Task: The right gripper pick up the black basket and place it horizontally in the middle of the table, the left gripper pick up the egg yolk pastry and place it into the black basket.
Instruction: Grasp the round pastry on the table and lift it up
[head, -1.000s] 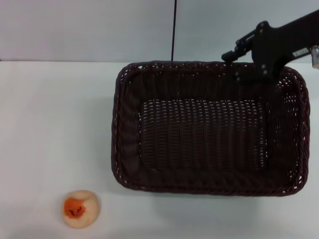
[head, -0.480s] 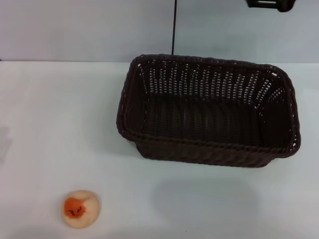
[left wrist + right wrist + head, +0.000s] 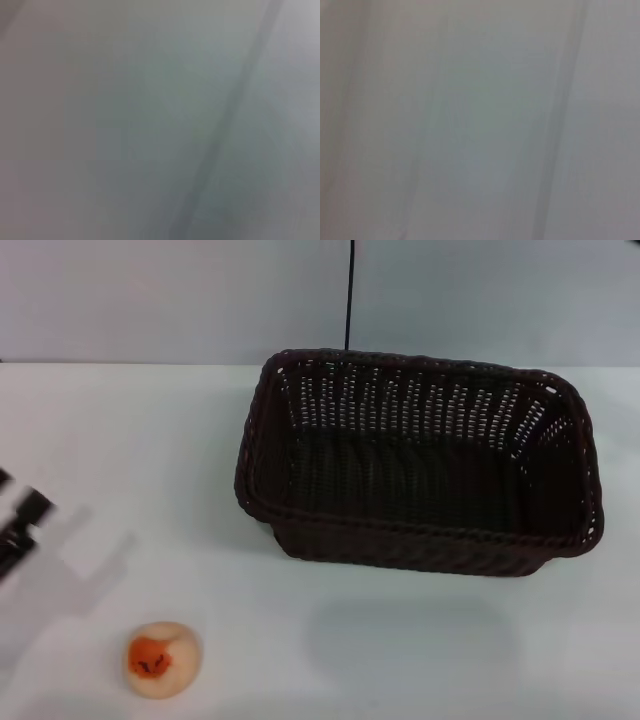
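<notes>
The black basket lies lengthwise on the white table, right of the middle, open side up and empty. The egg yolk pastry sits on the table at the near left, well apart from the basket. My left gripper shows only as a blurred black tip at the left edge, above the table and up-left of the pastry. My right gripper is out of view. Both wrist views show only plain grey blur.
A thin black cable runs down the wall behind the basket. The grey wall stands along the table's far edge.
The left gripper has come into view at the left edge. The right gripper, at the top edge half a second ago, has left the view. The basket has stayed put since then.
</notes>
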